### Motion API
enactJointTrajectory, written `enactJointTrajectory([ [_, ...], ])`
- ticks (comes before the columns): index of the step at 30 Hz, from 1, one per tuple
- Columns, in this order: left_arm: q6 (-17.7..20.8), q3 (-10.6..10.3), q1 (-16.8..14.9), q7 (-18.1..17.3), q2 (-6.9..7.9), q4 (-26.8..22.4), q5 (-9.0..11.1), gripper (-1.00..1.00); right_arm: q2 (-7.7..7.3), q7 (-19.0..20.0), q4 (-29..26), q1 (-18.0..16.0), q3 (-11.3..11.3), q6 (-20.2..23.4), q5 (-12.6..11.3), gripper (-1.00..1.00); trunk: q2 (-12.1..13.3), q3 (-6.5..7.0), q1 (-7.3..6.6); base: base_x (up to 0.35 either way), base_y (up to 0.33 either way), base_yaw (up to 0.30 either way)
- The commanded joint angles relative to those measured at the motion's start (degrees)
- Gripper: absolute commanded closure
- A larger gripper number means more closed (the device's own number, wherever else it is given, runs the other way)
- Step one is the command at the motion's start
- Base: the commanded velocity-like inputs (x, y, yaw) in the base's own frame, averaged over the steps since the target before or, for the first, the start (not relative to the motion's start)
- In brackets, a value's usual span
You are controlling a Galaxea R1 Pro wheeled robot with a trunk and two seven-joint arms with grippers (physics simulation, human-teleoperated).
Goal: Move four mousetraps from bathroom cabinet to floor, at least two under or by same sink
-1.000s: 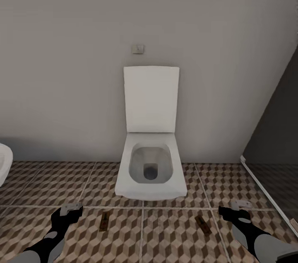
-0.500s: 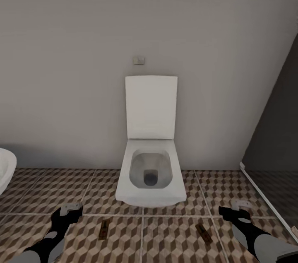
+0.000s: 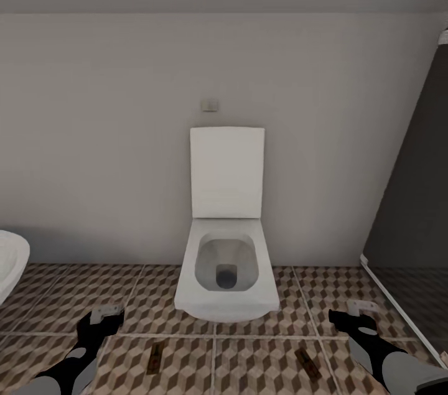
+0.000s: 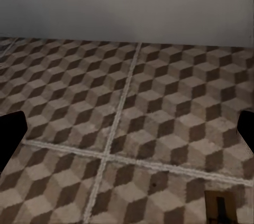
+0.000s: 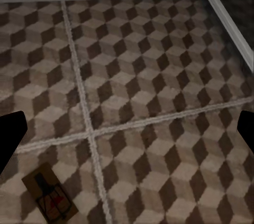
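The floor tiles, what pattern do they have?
The bathroom floor has brown, beige and cream cubes with pale grout lines, clearest in the right wrist view.

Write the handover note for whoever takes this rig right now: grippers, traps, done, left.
Left gripper: open, empty, low over the tiles.
Right gripper: open, empty, same height.
Two mousetraps lie flat on the bathroom floor in front of the toilet: the left mousetrap and the right mousetrap, each near its own side's gripper.
A white basin edge shows at far left; neither trap is beside it.
Done: two traps on the tiles.
Left: the other two traps; at least two must end under or next to the sink.
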Motion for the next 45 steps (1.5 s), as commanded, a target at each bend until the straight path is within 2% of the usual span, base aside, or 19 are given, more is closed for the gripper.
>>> enactJointTrajectory([
  [1,-0.2,-0.5,0.0,0.3,0.02,0.0,0.2,-1.00,-0.01,-0.1,0.0,0.0,0.5,-0.1,-0.5,-1.00,0.0,0.17,-0.04,0.000,0.000,0.000],
  [36,-0.2,-0.5,0.0,0.4,0.02,0.0,0.2,-1.00,-0.01,-0.1,0.0,0.0,0.5,-0.1,-0.4,-1.00,0.5,7.93,-0.94,0.000,0.000,0.000],
  [45,-0.2,-0.5,0.0,0.3,0.02,0.0,0.2,-1.00,-0.01,-0.1,0.0,0.0,0.5,-0.1,-0.4,-1.00,4.1,9.54,-2.91,0.000,0.000,0.000],
])
